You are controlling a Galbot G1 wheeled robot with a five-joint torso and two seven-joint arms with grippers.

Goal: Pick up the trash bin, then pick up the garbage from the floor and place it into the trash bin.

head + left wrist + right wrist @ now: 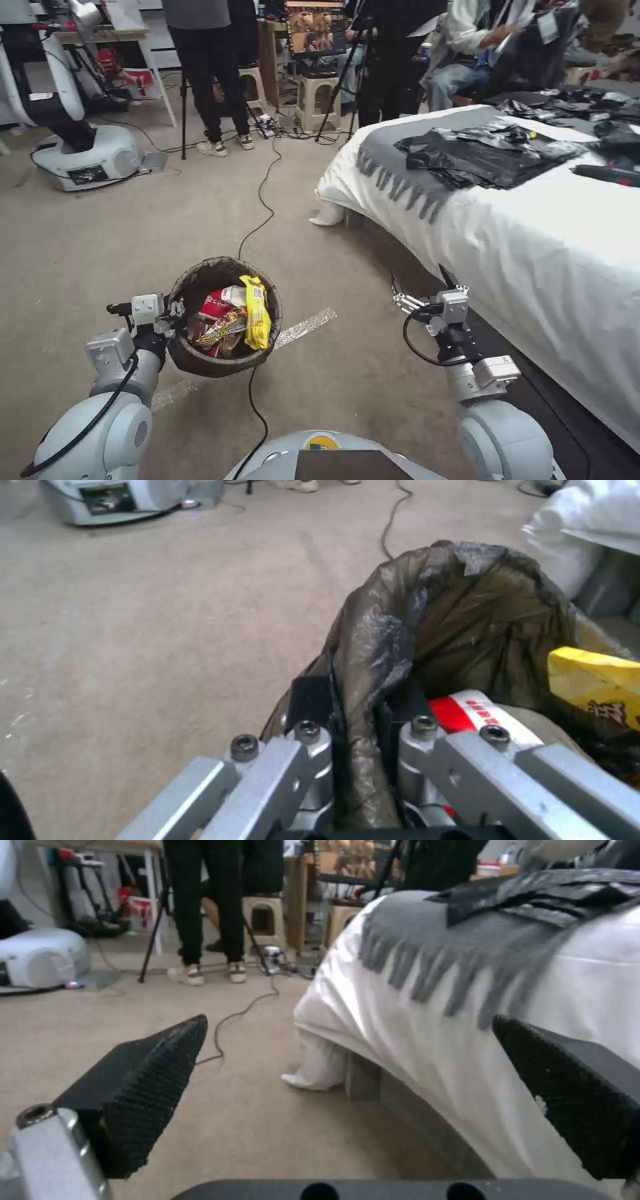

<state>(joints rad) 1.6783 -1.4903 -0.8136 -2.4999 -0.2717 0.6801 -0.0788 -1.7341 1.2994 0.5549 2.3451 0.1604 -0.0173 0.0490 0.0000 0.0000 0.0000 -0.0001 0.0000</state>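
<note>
The trash bin (pixel 225 317) is hanging above the beige carpet (pixel 133 227), holding red, white and yellow garbage (pixel 233 317), with the left hand (pixel 353 705) clamping its bag-lined rim. The right hand (pixel 420 283) is hovering open and empty beside the white-sheeted bed (pixel 533 253), a black cable (pixel 263 200) trailing across the floor between the two hands.

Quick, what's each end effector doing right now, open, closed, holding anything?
Left end effector: closed on the trash bin rim.
Right end effector: open, holding nothing, beside the bed.
</note>
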